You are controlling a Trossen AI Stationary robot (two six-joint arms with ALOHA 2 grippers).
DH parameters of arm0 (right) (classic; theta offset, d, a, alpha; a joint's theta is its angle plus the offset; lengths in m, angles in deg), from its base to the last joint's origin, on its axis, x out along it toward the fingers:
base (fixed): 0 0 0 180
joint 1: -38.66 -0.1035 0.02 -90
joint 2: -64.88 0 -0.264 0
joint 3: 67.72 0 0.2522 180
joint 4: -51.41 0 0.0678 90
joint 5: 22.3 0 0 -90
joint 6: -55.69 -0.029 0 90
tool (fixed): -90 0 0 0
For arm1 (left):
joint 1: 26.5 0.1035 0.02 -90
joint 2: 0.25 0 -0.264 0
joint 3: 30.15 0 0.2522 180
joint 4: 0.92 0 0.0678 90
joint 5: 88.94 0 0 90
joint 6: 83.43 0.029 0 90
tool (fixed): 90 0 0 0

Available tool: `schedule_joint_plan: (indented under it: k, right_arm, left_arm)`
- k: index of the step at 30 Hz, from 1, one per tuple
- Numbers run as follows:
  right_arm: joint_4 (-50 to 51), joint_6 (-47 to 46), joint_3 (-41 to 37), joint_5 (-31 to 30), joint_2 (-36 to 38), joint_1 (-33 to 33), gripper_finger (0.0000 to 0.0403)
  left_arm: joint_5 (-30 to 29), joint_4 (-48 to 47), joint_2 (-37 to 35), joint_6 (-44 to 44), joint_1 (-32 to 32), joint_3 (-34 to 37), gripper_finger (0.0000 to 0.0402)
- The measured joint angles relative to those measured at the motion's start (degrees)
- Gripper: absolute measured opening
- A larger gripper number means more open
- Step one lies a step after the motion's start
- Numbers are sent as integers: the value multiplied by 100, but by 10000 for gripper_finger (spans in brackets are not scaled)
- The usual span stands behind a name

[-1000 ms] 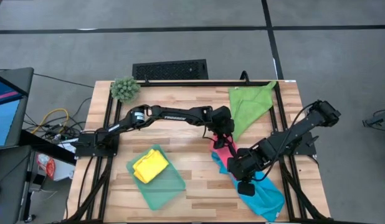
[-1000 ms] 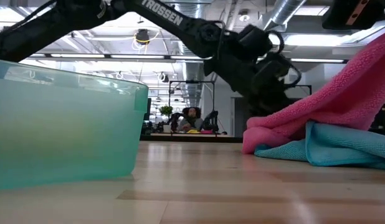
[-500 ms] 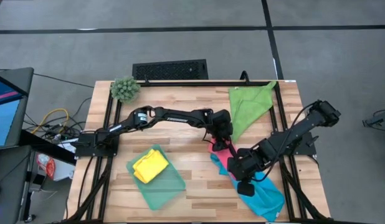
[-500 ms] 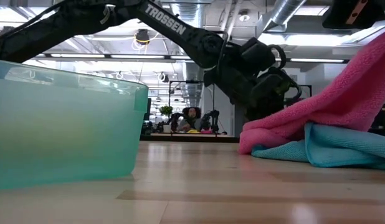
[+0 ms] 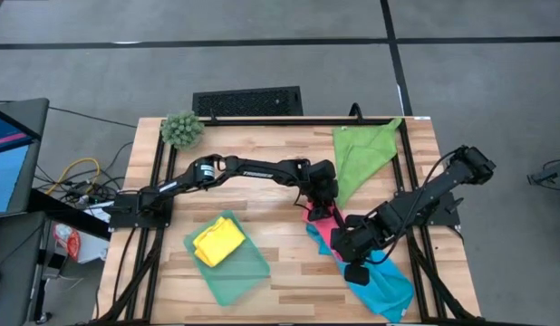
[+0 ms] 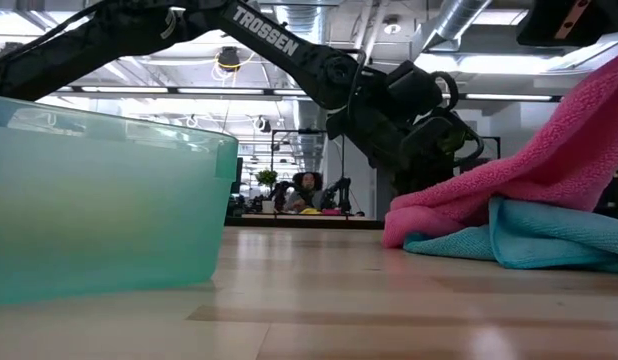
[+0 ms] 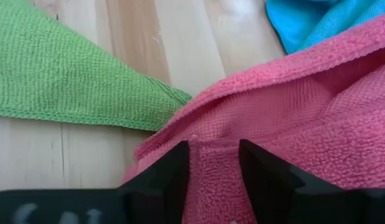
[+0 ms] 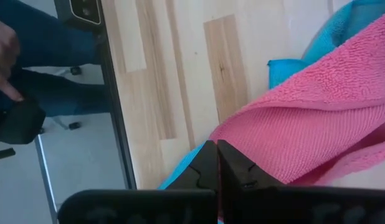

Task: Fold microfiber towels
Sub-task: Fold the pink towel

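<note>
Pink towel (image 5: pixel 323 224), the cloth being handled: it lies right of the table's centre, draped over the blue towel (image 5: pixel 386 285), and in the low view it rises in a slope toward the upper right, its lower fold resting on the wood. The left gripper (image 7: pixel 213 163) sits at the pink towel's edge nearest the green towel (image 5: pixel 362 153); its 2 fingers (image 7: pixel 175 171) stand apart with a ridge of pink pile between them, and whether they actually pinch that ridge cannot be told. The right gripper (image 8: pixel 217 163) has its 2 fingers pressed together at the opposite side of the pink towel; the pink fabric runs down to the fingertips in the right wrist view and lifts from that side, so this gripper pinches the pink towel.

Blue towel: spread beneath the pink one, reaching toward the table's near right corner. Green towel: flat, folded to a triangle, at the far right of the table, its tip close to the pink towel. Yellow towel (image 5: pixel 217 242): folded, lying inside the pale teal tray (image 5: pixel 251 273) at near left of centre.

Spiky green plant ball (image 5: pixel 181 129): at the far left corner of the wooden table (image 5: pixel 262 195). Beyond the table's edge, the right wrist view shows a person's hand (image 8: pixel 4 54) and dark blue clothing.
</note>
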Motion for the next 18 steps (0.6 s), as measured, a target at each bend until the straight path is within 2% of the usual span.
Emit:
schedule_joint_plan:
  k: [13,18]
  right_arm:
    - [12,-32,0,-12,0,0,15]
    - [13,-32,0,-127,0,1,16]
  left_arm:
    - [-18,-2,-44,-213,18,0,40]
    - [8,-231,-217,-231,64,-236,4]
